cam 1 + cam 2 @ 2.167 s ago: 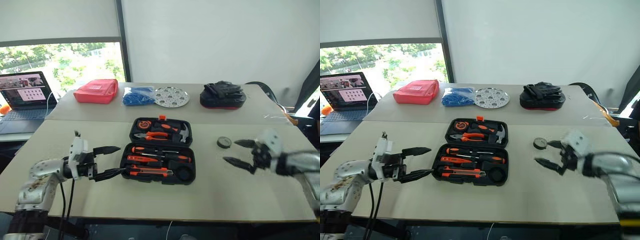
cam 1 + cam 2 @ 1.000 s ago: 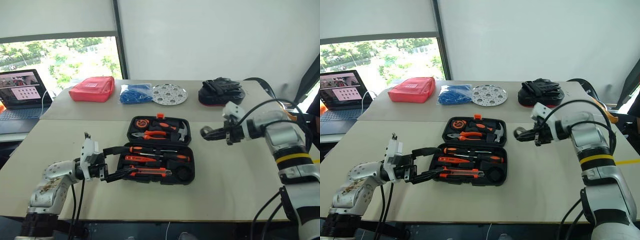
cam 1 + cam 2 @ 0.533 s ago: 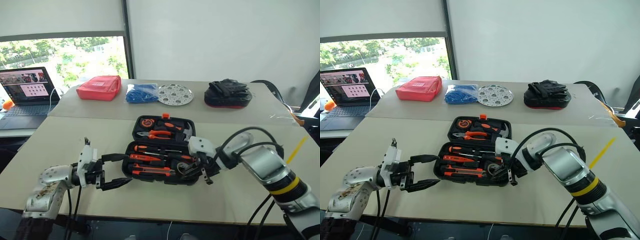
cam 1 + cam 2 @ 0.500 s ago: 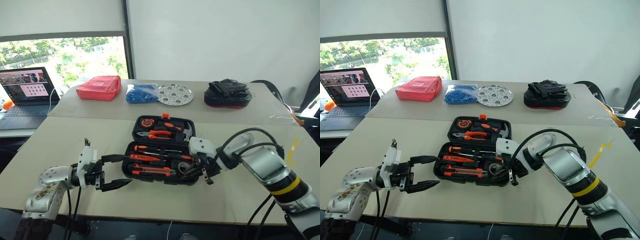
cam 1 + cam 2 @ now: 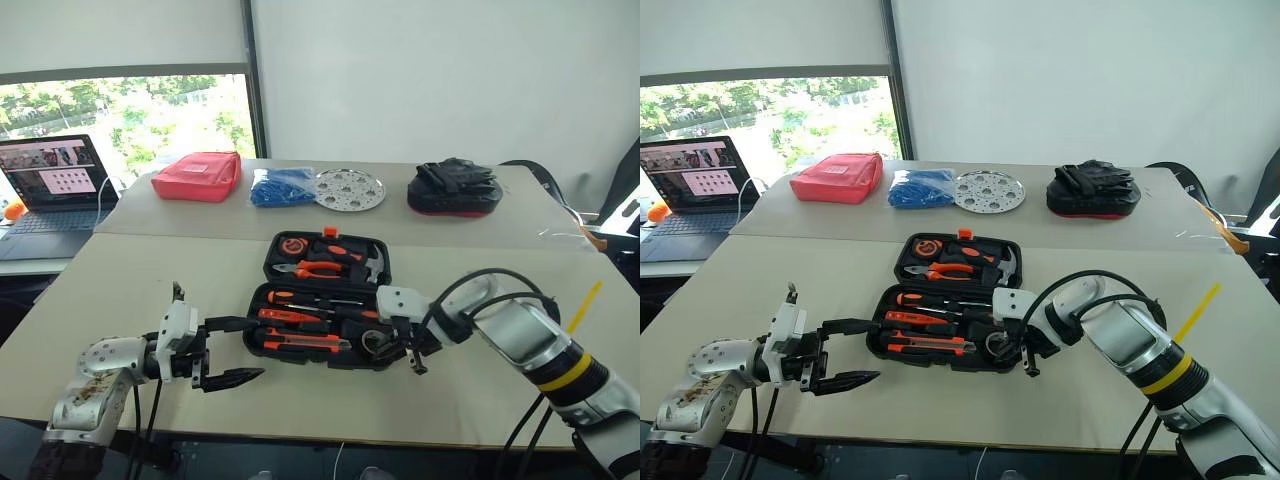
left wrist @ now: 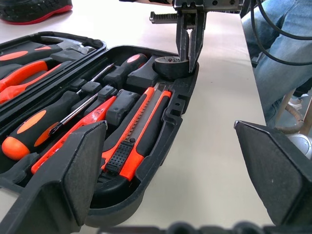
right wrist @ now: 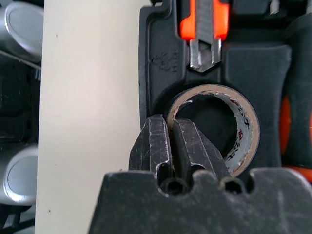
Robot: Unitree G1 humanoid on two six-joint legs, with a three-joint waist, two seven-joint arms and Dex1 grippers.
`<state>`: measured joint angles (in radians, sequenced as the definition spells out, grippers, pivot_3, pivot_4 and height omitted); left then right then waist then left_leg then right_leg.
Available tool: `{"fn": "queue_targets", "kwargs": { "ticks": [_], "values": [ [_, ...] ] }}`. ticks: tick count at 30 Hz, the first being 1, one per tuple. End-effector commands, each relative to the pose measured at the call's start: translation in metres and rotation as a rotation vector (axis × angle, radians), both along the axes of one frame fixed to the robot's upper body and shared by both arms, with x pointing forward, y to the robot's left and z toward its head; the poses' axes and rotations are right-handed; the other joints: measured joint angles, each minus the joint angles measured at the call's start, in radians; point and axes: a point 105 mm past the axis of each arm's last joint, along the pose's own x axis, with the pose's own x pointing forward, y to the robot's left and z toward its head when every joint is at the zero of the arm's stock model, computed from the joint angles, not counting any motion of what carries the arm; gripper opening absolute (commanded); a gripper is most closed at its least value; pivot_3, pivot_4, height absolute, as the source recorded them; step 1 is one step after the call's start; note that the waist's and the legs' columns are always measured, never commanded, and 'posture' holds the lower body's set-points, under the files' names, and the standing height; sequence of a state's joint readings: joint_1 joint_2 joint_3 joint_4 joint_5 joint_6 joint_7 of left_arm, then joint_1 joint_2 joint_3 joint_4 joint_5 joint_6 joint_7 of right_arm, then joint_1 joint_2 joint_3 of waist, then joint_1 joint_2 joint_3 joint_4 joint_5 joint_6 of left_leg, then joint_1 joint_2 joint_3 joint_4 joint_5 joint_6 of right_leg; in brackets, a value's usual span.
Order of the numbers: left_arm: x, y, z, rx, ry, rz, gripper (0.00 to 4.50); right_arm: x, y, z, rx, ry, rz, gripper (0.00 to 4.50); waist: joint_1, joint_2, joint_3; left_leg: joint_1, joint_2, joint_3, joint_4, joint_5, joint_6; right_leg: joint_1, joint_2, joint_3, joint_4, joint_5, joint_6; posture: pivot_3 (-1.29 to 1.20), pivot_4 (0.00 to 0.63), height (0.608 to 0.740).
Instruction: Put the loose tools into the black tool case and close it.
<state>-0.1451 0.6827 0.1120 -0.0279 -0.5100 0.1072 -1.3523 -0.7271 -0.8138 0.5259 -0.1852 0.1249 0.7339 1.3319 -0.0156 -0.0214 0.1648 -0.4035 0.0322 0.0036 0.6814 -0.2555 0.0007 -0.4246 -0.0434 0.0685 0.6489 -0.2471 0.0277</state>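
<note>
I see a big tan table point(image 5: 480, 400) in front of me. The black tool case point(image 5: 328, 300) lies open in the middle of it, lid flat toward the far side. Pliers point(image 5: 300, 268) and a hammer point(image 5: 358, 262) sit in the lid half. In the near half lie two long screwdrivers point(image 5: 310, 300), a slim orange one point(image 6: 73, 139) and the utility knife point(image 5: 305, 344), each in its own slot.

My right gripper point(image 7: 178, 146) reaches down into the near right corner of the case. Its two fingers are pressed tight on the wall of the tape roll point(image 7: 229, 131), one finger inside the ring and one outside. The roll sits in its round pocket, just past the tip of the knife.

My left gripper point(image 5: 228, 350) hangs over the table just beside the left end of the case, not touching it. Its fingers point(image 6: 80, 170) are spread wide with nothing between them.

Far back on the table are a red pouch point(image 5: 197, 177), a blue bundle point(image 5: 281, 186), a round metal plate with holes point(image 5: 351, 189) and a black bag point(image 5: 455, 188). A laptop point(image 5: 52, 185) stands off to the left.
</note>
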Motion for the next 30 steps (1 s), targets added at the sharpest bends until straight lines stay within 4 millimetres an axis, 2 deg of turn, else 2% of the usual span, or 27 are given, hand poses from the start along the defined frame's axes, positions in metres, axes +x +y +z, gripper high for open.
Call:
{"fn": "queue_targets", "kwargs": {
  "ticks": [1, 3, 4, 6, 8, 9, 11, 12, 13, 16, 19, 23, 24, 25, 30],
  "values": [
    [0.000, -0.001, 0.011, 0.010, -0.059, -0.005, 4.50, 0.002, -0.004, 0.003, -0.021, -0.024, 0.005, 1.03, 0.001, 0.000, 0.000, 0.000, 0.000, 0.000, 0.000, 0.000, 0.000, 0.000, 0.000, 0.000, 0.000, 0.000, 0.000, 0.00, 0.150, 0.740],
    [0.001, 0.000, 0.011, 0.001, -0.057, 0.009, 4.50, 0.005, 0.001, 0.014, 0.037, -0.061, 0.006, 1.73, 0.003, 0.000, 0.000, 0.000, 0.000, 0.000, 0.000, 0.000, 0.000, 0.000, 0.000, 0.000, 0.000, 0.000, 0.000, 0.00, 0.150, 0.740],
    [0.003, 0.002, 0.013, -0.010, -0.050, 0.033, 4.50, 0.004, 0.006, 0.029, 0.123, -0.059, 0.011, 2.17, 0.003, 0.000, 0.000, 0.000, 0.000, 0.000, 0.000, 0.000, 0.000, 0.000, 0.000, 0.000, 0.000, 0.000, 0.000, 0.00, 0.150, 0.740],
    [0.006, 0.007, 0.016, -0.019, -0.050, 0.077, 4.50, -0.002, 0.009, 0.048, 0.240, -0.041, 0.031, 2.73, 0.002, 0.000, 0.000, -0.001, 0.000, 0.000, 0.000, 0.000, 0.000, 0.000, 0.000, 0.000, 0.000, 0.000, 0.000, 0.00, 0.150, 0.740],
    [0.014, 0.018, 0.019, -0.036, -0.048, 0.157, 4.50, -0.012, -0.002, 0.063, 0.332, -0.013, 0.074, 3.33, 0.002, 0.000, 0.000, -0.001, 0.000, -0.001, 0.000, 0.000, 0.000, 0.000, 0.000, 0.000, 0.000, 0.000, 0.000, 0.00, 0.150, 0.740],
    [0.016, 0.023, 0.020, -0.047, -0.046, 0.192, 4.50, -0.016, -0.008, 0.069, 0.374, -0.010, 0.089, 3.33, 0.003, 0.000, 0.000, 0.000, 0.000, -0.001, 0.000, 0.000, 0.000, 0.000, 0.000, 0.000, 0.000, 0.000, 0.000, 0.00, 0.150, 0.740],
    [0.024, 0.038, 0.020, -0.047, -0.029, 0.277, 4.50, -0.003, -0.031, 0.076, 0.477, -0.076, -0.017, 3.33, 0.005, -0.001, 0.000, 0.000, 0.000, -0.001, 0.000, 0.000, 0.000, 0.001, 0.000, -0.001, -0.001, 0.000, 0.000, 0.00, 0.150, 0.740],
    [0.026, 0.043, 0.019, -0.036, -0.025, 0.306, 4.50, 0.003, -0.039, 0.075, 0.500, -0.100, -0.065, 3.33, 0.005, -0.002, -0.001, 0.000, 0.000, -0.001, 0.000, 0.000, 0.000, 0.002, 0.000, -0.002, -0.001, 0.000, 0.000, 0.00, 0.150, 0.740],
    [0.032, 0.049, 0.016, -0.021, -0.021, 0.355, 4.24, 0.012, -0.054, 0.068, 0.492, -0.139, -0.138, 3.38, 0.004, -0.002, 0.000, 0.001, 0.000, -0.001, 0.000, 0.000, 0.000, 0.003, 0.000, -0.002, -0.001, 0.000, 0.000, 0.00, 0.150, 0.740],
    [0.054, 0.066, 0.010, -0.008, -0.011, 0.529, 3.34, 0.032, -0.091, 0.037, 0.404, -0.273, -0.284, 2.60, 0.004, -0.002, -0.001, 0.004, 0.000, 0.000, 0.000, 0.000, 0.000, 0.005, -0.001, -0.001, -0.001, 0.000, 0.000, 0.00, 0.150, 0.740],
    [0.072, 0.069, 0.006, -0.031, -0.004, 0.635, 2.11, 0.053, -0.108, 0.020, 0.399, -0.451, -0.388, 1.48, 0.002, -0.002, -0.001, 0.004, 0.000, 0.000, 0.000, 0.000, 0.000, 0.004, 0.000, 0.000, 0.000, 0.001, 0.000, 0.00, 0.150, 0.740],
    [0.086, 0.061, -0.001, -0.043, 0.032, 0.696, 0.78, 0.066, -0.104, 0.008, 0.421, -0.569, -0.433, 0.22, -0.011, -0.002, -0.001, 0.003, 0.000, 0.002, -0.001, 0.001, -0.001, 0.002, 0.000, 0.002, 0.001, 0.002, -0.001, 0.00, 0.150, 0.740],
    [0.091, 0.058, -0.002, -0.051, 0.040, 0.717, 0.34, 0.069, -0.100, 0.006, 0.432, -0.584, -0.443, 0.00, -0.014, -0.002, -0.001, 0.004, 0.000, 0.002, -0.001, 0.001, -0.001, 0.002, 0.001, 0.002, 0.002, 0.002, -0.001, 0.00, 0.150, 0.740],
    [0.095, 0.055, -0.003, -0.052, 0.037, 0.732, 0.06, 0.071, -0.096, 0.003, 0.441, -0.592, -0.453, 0.00, -0.014, -0.002, -0.001, 0.004, 0.000, 0.001, -0.001, 0.001, -0.001, 0.002, 0.000, 0.002, 0.002, 0.002, -0.001, 0.00, 0.150, 0.740],
    [0.102, 0.038, -0.019, 0.033, 0.084, 0.739, 0.06, 0.077, -0.074, -0.007, 0.465, -0.586, -0.466, 0.00, -0.014, -0.002, -0.001, 0.004, 0.000, 0.001, -0.001, 0.001, -0.001, 0.002, 0.000, 0.002, 0.003, 0.002, -0.001, 0.00, 0.150, 0.740]
  ]
}}
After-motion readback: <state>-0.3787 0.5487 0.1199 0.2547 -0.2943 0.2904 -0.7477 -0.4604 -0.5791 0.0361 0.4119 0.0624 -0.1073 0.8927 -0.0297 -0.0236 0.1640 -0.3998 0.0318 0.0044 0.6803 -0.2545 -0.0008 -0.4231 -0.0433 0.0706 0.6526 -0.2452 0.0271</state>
